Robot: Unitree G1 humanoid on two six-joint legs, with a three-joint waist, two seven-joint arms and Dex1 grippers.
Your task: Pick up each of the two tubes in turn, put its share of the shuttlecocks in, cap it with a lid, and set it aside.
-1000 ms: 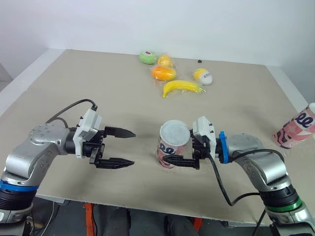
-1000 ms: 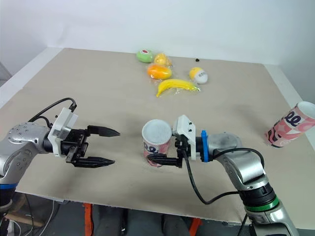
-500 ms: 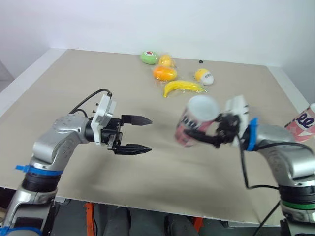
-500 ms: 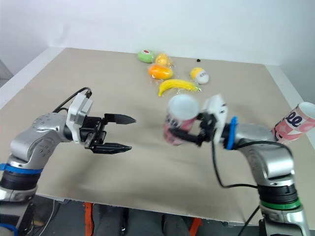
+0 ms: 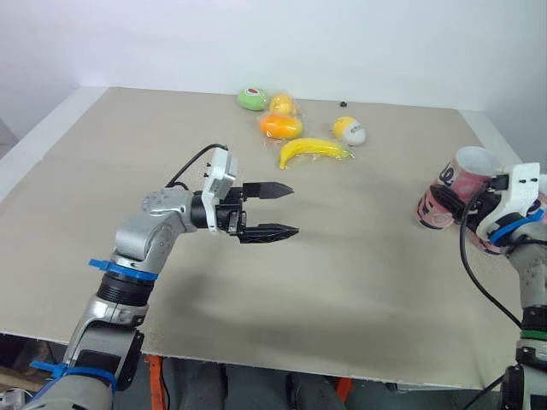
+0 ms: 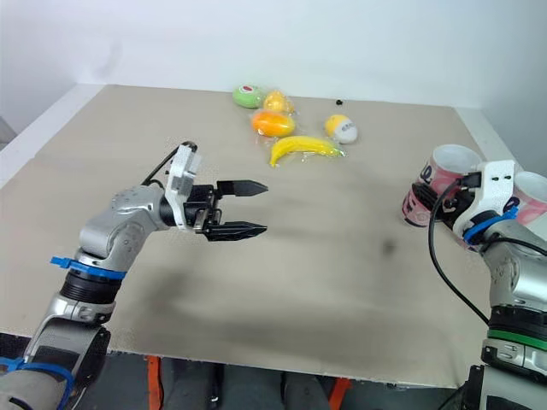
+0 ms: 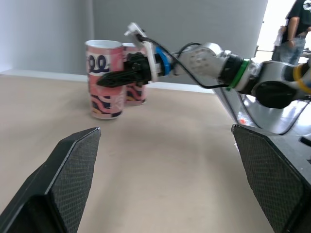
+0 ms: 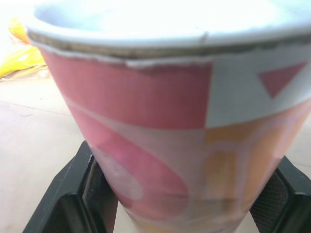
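Observation:
A pink patterned tube (image 5: 446, 191) with a white top is at the table's far right, slightly tilted. My right gripper (image 5: 455, 203) is shut on its side. Its black fingers (image 8: 88, 193) press the tube (image 8: 160, 121) from both sides. A second tube (image 6: 531, 190) of the same pattern stands just to its right, touching or nearly so. In the left wrist view both tubes (image 7: 104, 77) appear side by side. My left gripper (image 5: 292, 209) hovers over the middle of the table, open with nothing between its fingers (image 7: 73, 179).
At the back of the table (image 5: 342, 282) lie a banana (image 5: 313, 150), an orange fruit (image 5: 282, 126), a green fruit (image 5: 253, 99), a yellow fruit (image 5: 283, 105) and a yellow-white one (image 5: 349, 130). The table's right edge is close to the tubes. A person (image 7: 297, 22) stands far off.
My right gripper has carried the tube from the front middle of the table to the far right, beside the other tube. My left gripper has reached further towards the middle, still open.

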